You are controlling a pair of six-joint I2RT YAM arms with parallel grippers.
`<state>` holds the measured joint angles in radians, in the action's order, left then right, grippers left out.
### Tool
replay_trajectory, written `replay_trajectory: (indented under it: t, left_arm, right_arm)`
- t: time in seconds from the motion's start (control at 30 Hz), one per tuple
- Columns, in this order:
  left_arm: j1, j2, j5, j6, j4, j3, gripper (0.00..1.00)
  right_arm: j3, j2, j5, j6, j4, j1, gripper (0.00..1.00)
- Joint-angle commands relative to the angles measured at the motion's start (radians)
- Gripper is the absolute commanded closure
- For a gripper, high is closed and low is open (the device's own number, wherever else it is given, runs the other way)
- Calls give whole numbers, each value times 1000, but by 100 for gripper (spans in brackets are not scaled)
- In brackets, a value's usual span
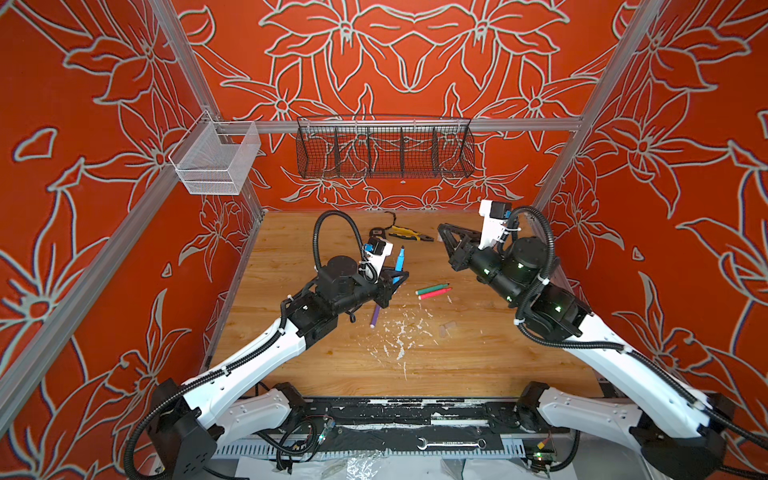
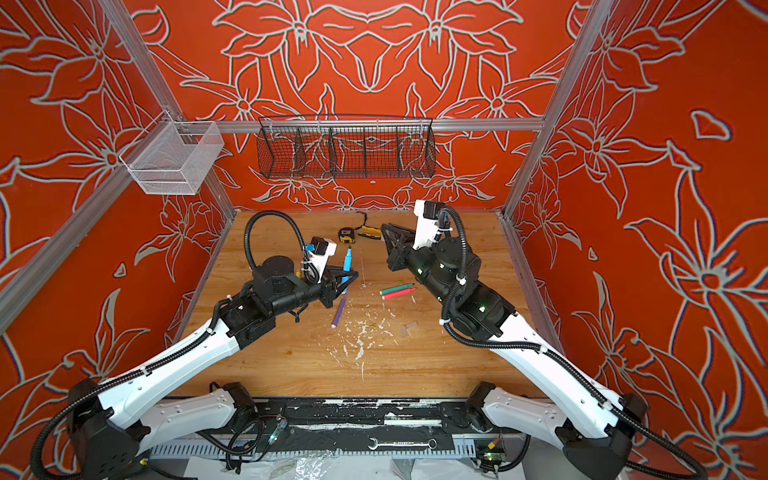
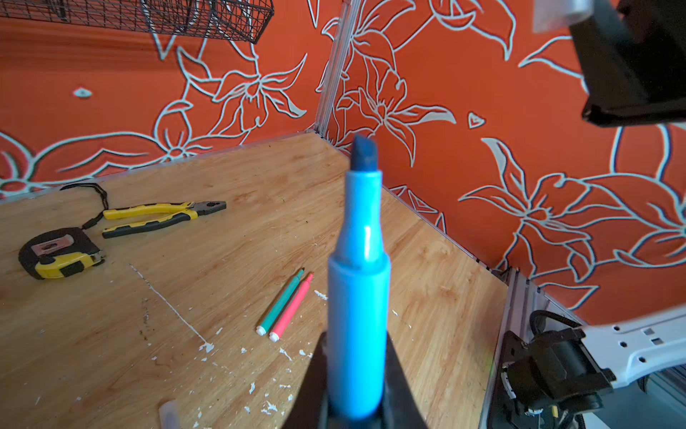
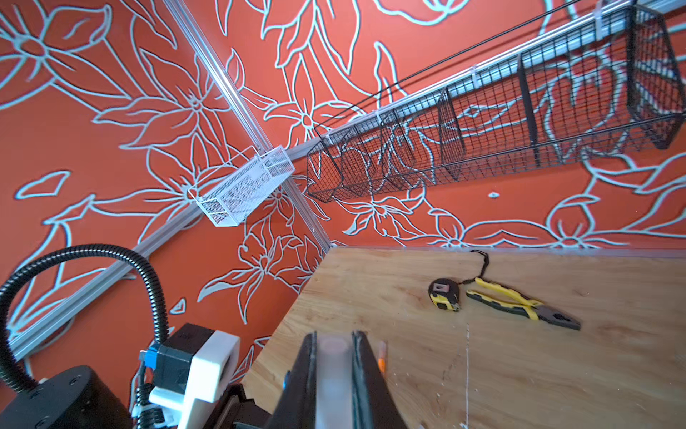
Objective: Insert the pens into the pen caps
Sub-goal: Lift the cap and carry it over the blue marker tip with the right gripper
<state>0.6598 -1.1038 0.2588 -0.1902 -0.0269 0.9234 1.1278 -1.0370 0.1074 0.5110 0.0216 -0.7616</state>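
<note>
One blue pen [image 1: 400,261], barrel pinched in the left gripper [image 1: 397,279], long axis pointing toward the back wall [image 1: 374,62], bare tip leading; clear pen cap [image 4: 333,375], clamped in the right gripper [image 4: 333,340], lies apart to the tip's right and slightly beyond.

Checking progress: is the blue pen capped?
Uncapped: the blue pen shows a bare dark tip beyond the left tool; the right tool holds a clear cap.

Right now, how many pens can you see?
4: blue pen in the left tool, green and pink together, centre, purple partly under the left tool. Orange sliver by the right tool may be a fifth; more may hide.
</note>
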Motion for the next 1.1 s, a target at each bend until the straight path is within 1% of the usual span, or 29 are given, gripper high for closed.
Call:
replay_trajectory:
  t: [0.0, 0.07, 0.2, 0.23, 0.43, 0.67, 0.87, 1.07]
  left_arm:
    - [-6, -54, 61, 37, 27, 58, 100]
    - [-6, -95, 99, 41, 42, 89, 100]
    - [2, -174, 246, 67, 126, 178, 100]
    - [8, -182, 255, 68, 132, 188, 100]
    - [35, -173, 221, 85, 124, 178, 100]
    - [60, -136, 242, 134, 127, 156, 100]
    - [66, -95, 200, 140, 94, 116, 100]
    - [66, -78, 153, 136, 102, 109, 100]
  right_arm:
    - [-43, -5, -3, -21, 81, -5, 99]
    - [-58, 11, -16, -18, 75, -4, 100]
    - [-166, 74, -13, 7, 172, -5, 100]
    - [-179, 85, -8, 12, 181, -5, 100]
    - [-224, 104, -55, 48, 248, -4, 100]
    - [-254, 52, -86, 108, 366, -5, 100]
    - [-258, 1, -124, 151, 426, -4, 100]
    - [-262, -8, -125, 164, 436, -3, 100]
